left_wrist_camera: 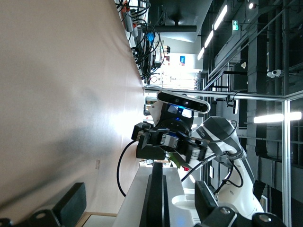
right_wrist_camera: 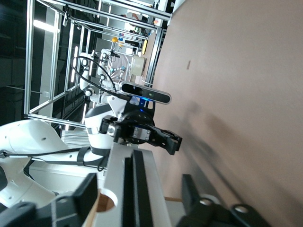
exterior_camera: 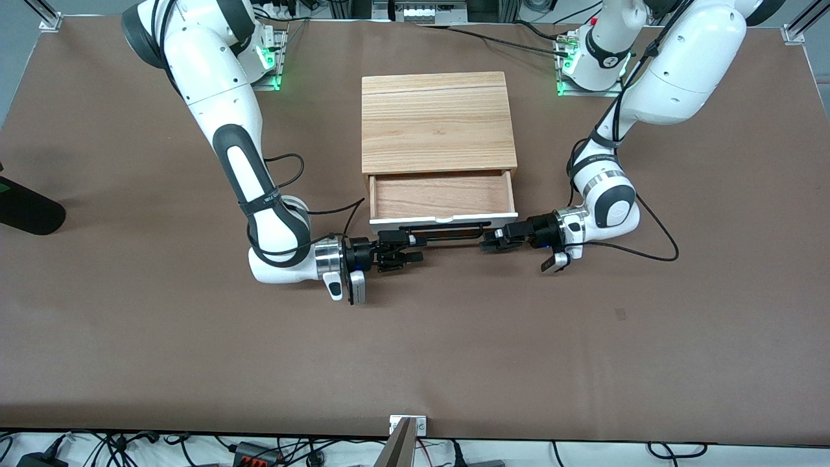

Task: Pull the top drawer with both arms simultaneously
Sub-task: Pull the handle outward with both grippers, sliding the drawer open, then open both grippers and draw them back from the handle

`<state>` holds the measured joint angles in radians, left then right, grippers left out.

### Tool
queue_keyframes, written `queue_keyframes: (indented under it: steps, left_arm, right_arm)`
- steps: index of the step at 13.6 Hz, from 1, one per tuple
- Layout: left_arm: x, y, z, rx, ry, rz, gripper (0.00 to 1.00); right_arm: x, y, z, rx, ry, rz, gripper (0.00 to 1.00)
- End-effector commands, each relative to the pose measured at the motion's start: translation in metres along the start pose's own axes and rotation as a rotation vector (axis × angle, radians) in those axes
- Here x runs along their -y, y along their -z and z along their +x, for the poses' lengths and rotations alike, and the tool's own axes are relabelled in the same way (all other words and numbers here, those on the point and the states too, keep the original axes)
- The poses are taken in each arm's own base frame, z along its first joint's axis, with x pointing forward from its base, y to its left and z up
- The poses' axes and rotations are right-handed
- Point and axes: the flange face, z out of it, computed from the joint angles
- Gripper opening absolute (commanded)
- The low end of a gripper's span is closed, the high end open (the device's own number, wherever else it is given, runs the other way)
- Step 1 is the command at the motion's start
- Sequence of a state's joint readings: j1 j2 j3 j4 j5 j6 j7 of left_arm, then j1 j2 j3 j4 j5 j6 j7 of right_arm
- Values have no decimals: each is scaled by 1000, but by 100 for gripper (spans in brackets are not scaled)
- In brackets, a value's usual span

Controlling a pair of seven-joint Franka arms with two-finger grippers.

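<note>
The top drawer (exterior_camera: 441, 194) stands pulled out of the light-wood cabinet (exterior_camera: 438, 120), showing its reddish-brown inside. Its long black bar handle (exterior_camera: 447, 228) runs along the white front panel (exterior_camera: 444, 219). My left gripper (exterior_camera: 496, 241) is open at the handle's end toward the left arm. The bar (left_wrist_camera: 157, 198) passes between its spread fingers (left_wrist_camera: 71, 203) with gaps on both sides. My right gripper (exterior_camera: 399, 250) is open at the handle's other end. There the bar (right_wrist_camera: 137, 189) lies between the parted fingers (right_wrist_camera: 189, 191), untouched.
Both arms reach over the brown table (exterior_camera: 415, 350), in front of the drawer. A dark object (exterior_camera: 29, 211) rests at the table's edge at the right arm's end. Cables trail beside each wrist. A small mount (exterior_camera: 407, 428) sits at the near edge.
</note>
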<state>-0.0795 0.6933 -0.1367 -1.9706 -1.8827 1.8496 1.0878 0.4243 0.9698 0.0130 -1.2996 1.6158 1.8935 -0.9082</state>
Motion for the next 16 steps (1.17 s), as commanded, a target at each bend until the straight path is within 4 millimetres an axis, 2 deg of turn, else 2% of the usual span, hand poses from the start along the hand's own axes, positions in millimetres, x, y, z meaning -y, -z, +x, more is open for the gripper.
queue_keyframes:
  steps: [1, 5, 6, 8, 10, 11, 13, 14, 16]
  left_arm:
    - [-11, 3, 18, 9, -23, 7, 100]
    - [-31, 34, 51, 46, -104, 51, 100]
    - [-38, 44, 61, 70, -117, 76, 100]
    - [-57, 56, 80, 142, -147, 146, 100]
    - [-80, 62, 94, 186, -159, 204, 100]
    - [-88, 67, 97, 214, -158, 252, 100]
    - [-117, 89, 115, 278, -202, 411, 100]
    - [-135, 94, 122, 307, -221, 489, 100]
    - [-171, 105, 123, 347, -221, 651, 100]
  right_arm:
    - [21, 16, 16, 18, -37, -59, 100]
    - [91, 62, 48, 116, -30, -280, 100]
    - [115, 82, 56, 126, -13, -352, 100]
    - [153, 112, 59, 197, -17, -525, 100]
    - [181, 149, 54, 295, -20, -680, 100]
    - [191, 169, 52, 322, -26, -725, 100]
    - [205, 224, 43, 379, -84, -803, 100]
    - [209, 247, 38, 401, -121, -825, 100]
    - [215, 288, 28, 410, -193, -840, 100]
